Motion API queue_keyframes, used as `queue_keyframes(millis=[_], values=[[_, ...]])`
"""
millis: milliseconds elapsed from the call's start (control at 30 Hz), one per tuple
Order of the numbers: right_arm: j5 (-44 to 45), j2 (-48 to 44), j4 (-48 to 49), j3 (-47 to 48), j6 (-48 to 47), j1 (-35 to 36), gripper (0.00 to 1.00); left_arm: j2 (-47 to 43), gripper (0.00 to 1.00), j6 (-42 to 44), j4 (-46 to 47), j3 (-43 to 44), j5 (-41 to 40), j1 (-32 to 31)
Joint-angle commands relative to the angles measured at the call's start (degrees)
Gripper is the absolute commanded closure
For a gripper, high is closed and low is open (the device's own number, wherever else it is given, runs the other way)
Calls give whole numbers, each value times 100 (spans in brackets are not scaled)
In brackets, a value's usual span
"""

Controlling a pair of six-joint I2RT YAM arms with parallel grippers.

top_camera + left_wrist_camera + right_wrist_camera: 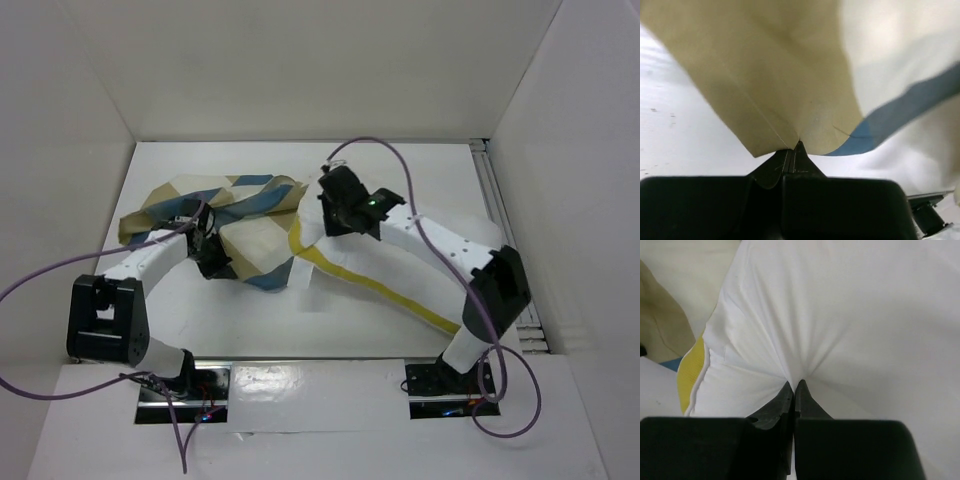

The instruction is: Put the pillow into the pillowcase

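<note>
The checked blue, tan and cream pillowcase (235, 215) lies crumpled at the table's middle left. My left gripper (212, 250) is shut on its tan edge (785, 100), pinching a fold at the fingertips. The white pillow (350, 265) with yellow piping (395, 295) lies to the right, its left end over the pillowcase's edge. My right gripper (335, 205) is shut on a pinch of the pillow's white cloth (840, 330), which puckers at the fingertips. A yellow corner (690, 375) shows at the left in the right wrist view.
White walls close in the table at the back and both sides. A metal rail (510, 230) runs along the right edge. Purple cables (400, 170) loop from both arms. The arm bases (180, 385) sit at the near edge.
</note>
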Motion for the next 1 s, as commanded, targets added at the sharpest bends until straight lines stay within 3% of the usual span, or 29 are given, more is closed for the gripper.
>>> queue_keyframes(millis=[0,167,333,367,400,500,533,600,633,667,700,767,800,833,933,967], values=[[352,-1068,-216,371,-511,-290,100,-317,100,248,-350,435,265,-266],[431,-1720,-332,565,-863,-440,100,-449,100,503,-877,1094,643,-872],[282,-2221,-384,451,-1004,-440,100,-756,100,608,-1265,1148,1345,-2023],[282,-2274,-384,451,-1065,-440,100,-669,94,687,-1352,1148,1495,-2164],[229,-2379,-384,311,-1066,-440,100,-556,64,818,-1658,1226,1601,-2391],[229,-2511,-437,170,-1118,-492,100,-176,31,1022,-2606,2103,753,-2534],[229,-2512,-437,169,-1118,-492,100,-124,28,1022,-2714,2349,158,-2534],[177,-2565,-516,169,-1118,-492,100,-193,29,917,-2715,2928,-198,-2298],[176,-2565,-516,169,-1171,-492,100,-194,35,916,-2715,3071,-339,-2001],[89,-2565,-568,169,-1171,-492,100,-194,55,777,-2594,3220,-697,-1876],[88,-2617,-569,169,-1171,-492,100,-124,62,776,-2497,3396,-910,-1779],[-70,-2617,-569,108,-1223,-492,100,165,60,776,-2207,3503,-1671,-1639],[-131,-2617,-569,56,-1224,-492,100,340,42,776,-2014,3616,-1920,-1638],[-131,-2617,-569,55,-1224,-492,100,560,35,715,-2012,3722,-2140,-1586],[-18,-2669,-622,55,-1224,-492,100,1412,17,767,-1837,3845,-2485,-1585],[-17,-2670,-622,55,-1224,-545,100,1597,15,767,-1837,3933,-2485,-1585]])
